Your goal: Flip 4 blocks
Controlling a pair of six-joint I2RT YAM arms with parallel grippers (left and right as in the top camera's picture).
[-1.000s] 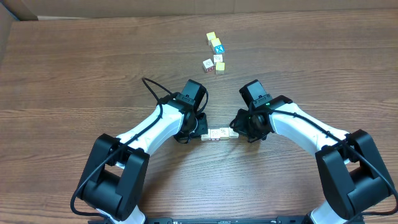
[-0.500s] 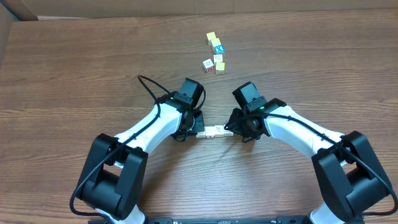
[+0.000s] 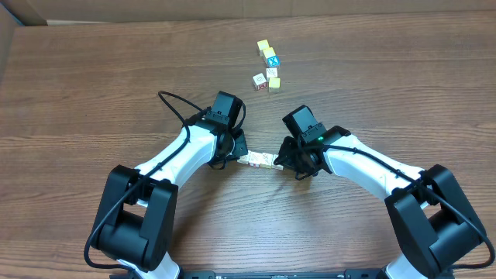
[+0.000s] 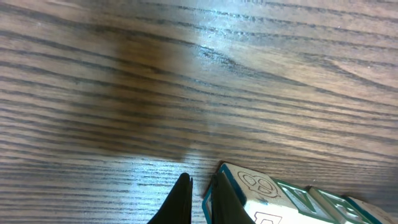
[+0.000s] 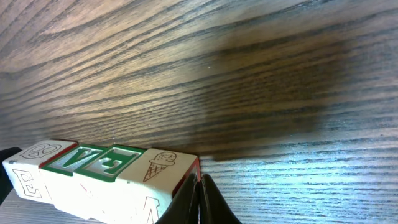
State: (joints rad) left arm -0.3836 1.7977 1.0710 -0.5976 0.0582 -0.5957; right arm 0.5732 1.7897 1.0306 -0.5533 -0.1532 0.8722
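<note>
Four wooden blocks (image 3: 260, 160) lie end to end in a short row at the table's middle, pinched between both gripper tips. My left gripper (image 3: 239, 157) is shut, its fingertip against the blue-edged end block (image 4: 249, 186). My right gripper (image 3: 280, 164) is shut too, its tip pressed on the red-edged end of the ice-cream block (image 5: 163, 167). In the right wrist view the row (image 5: 93, 171) shows an 8-like mark, two green-bordered letter faces and the ice cream on top. Whether the row rests on the wood or hangs just above it cannot be told.
A small cluster of several other cubes (image 3: 267, 68) sits farther back, among them a cube with a white X on bright blue (image 3: 271, 60). A black cable (image 3: 174, 105) loops off the left arm. A cardboard edge runs along the far side of the table (image 3: 93, 20).
Both grippers have shifted left with the row between them, the left one also slightly away from the front edge. The row now slants a little, its left end farther back.
</note>
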